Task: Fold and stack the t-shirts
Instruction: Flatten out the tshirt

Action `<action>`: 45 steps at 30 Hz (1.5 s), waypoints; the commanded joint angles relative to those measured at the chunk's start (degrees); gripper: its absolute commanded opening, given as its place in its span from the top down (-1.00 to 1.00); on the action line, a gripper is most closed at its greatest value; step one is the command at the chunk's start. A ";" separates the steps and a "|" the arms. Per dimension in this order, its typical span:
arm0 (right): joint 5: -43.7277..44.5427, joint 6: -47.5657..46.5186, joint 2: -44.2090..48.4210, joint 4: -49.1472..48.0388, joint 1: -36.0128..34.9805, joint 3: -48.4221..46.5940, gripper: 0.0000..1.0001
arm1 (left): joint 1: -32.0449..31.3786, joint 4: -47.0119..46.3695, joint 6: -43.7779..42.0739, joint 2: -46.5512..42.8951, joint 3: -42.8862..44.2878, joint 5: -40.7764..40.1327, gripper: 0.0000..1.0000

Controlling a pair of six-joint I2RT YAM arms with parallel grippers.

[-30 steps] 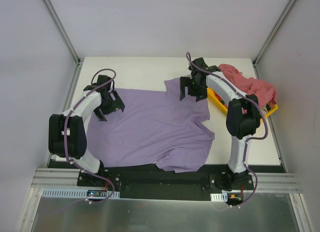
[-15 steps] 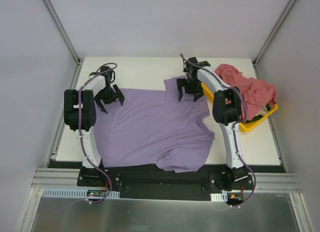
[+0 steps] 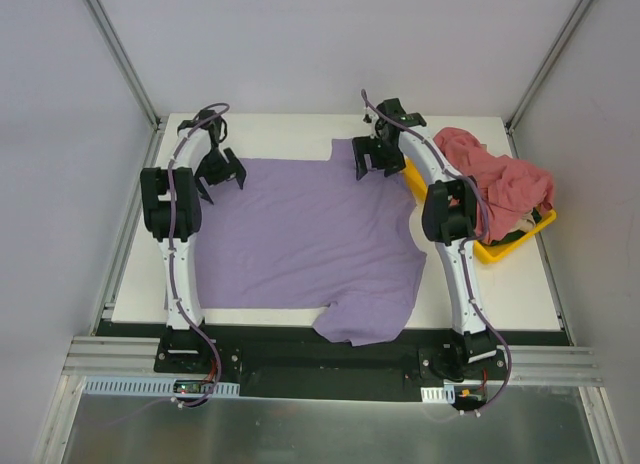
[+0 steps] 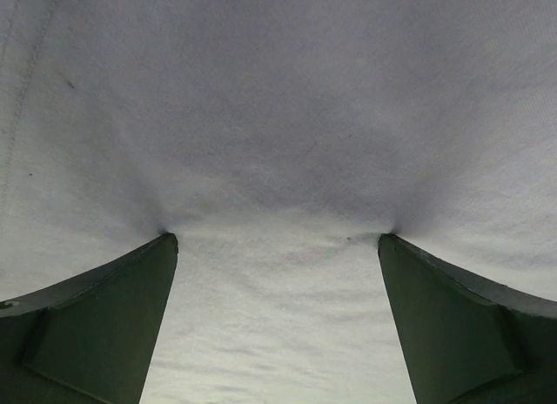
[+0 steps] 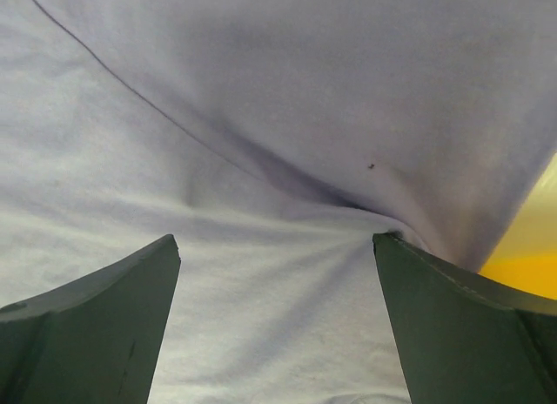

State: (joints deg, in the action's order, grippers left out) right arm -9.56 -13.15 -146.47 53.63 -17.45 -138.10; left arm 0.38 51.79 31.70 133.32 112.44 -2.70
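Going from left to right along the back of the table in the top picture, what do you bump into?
left hand → purple shirt → right hand → pink shirts

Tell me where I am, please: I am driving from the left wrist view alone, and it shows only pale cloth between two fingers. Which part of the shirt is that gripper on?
Observer: The left gripper is at the far left corner of the lavender t-shirt, which lies spread out on the table.
Operator: And the other arm?
Observer: The right gripper is at the shirt's far right corner, jaws open, close beside the yellow tray.
Operator: Anything in that tray?
Observer: A heap of pink-red t-shirts.
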 commanded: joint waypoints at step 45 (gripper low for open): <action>5.16 7.97 34.60 -15.48 -8.47 53.91 -0.92 | 4.45 -19.79 6.88 -54.75 -62.78 1.46 -0.98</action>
State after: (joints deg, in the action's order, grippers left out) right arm -6.74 -4.78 -108.29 38.76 -26.35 -81.10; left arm 4.21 39.72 37.06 79.79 50.43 -4.08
